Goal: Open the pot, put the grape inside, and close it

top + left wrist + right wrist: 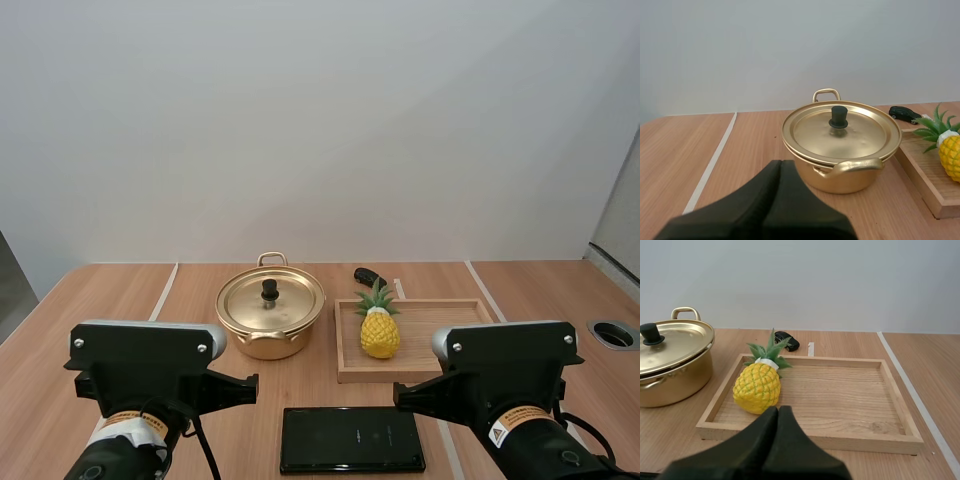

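A gold pot (270,318) with its lid (841,131) on and a black knob (838,116) stands at the table's middle. A yellow pineapple (379,328) lies in the wooden tray (450,311) to the pot's right; I see no grapes. My left gripper (780,165) is shut, its fingers together as one dark wedge, short of the pot's near handle (850,166). My right gripper (778,411) is shut too, just before the tray's near rim (810,437), close to the pineapple (758,386).
A black flat device (351,439) lies on the table between the two arms, near the front edge. A small black object (368,276) sits behind the tray. White tape lines (163,290) run along the wooden table. A round hole (612,334) is at the right.
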`<state>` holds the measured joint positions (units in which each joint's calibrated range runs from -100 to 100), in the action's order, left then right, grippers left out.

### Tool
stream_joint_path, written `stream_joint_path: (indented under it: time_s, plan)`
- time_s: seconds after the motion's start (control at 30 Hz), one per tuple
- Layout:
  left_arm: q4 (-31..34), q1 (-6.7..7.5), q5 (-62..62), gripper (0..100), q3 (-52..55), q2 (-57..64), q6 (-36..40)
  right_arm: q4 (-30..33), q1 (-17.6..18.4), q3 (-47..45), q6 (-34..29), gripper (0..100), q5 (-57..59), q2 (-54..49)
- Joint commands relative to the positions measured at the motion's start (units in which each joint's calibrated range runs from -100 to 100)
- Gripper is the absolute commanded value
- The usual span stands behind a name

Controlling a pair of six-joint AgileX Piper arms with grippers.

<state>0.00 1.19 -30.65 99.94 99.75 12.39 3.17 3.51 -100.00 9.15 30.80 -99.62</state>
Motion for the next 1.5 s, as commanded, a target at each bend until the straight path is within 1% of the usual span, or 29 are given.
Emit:
stream_joint_path:
  time_s: [0.0, 1.03, 1.27, 1.47]
  plan:
    - [-0.7, 0.21, 1.9, 0, 0.1, 0.2, -0.1, 0.0, -0.2, 0.0, 0.2, 0, 0.2, -0.4]
    - [-0.7, 0.08, 1.2, 0, 0.1, 0.2, -0.1, -0.1, -0.2, 0.0, 0.2, 0, 0.2, -0.4]
    - [-0.7, 0.08, 1.2, 0, 0.1, 0.2, -0.1, 0.0, -2.3, 0.0, 0.1, 0, 0.2, -0.4]
    - [-0.7, 0.08, 1.2, 0, 0.1, 0.2, -0.1, 0.0, -2.3, 0.0, 0.1, 0, 0.2, -0.4]
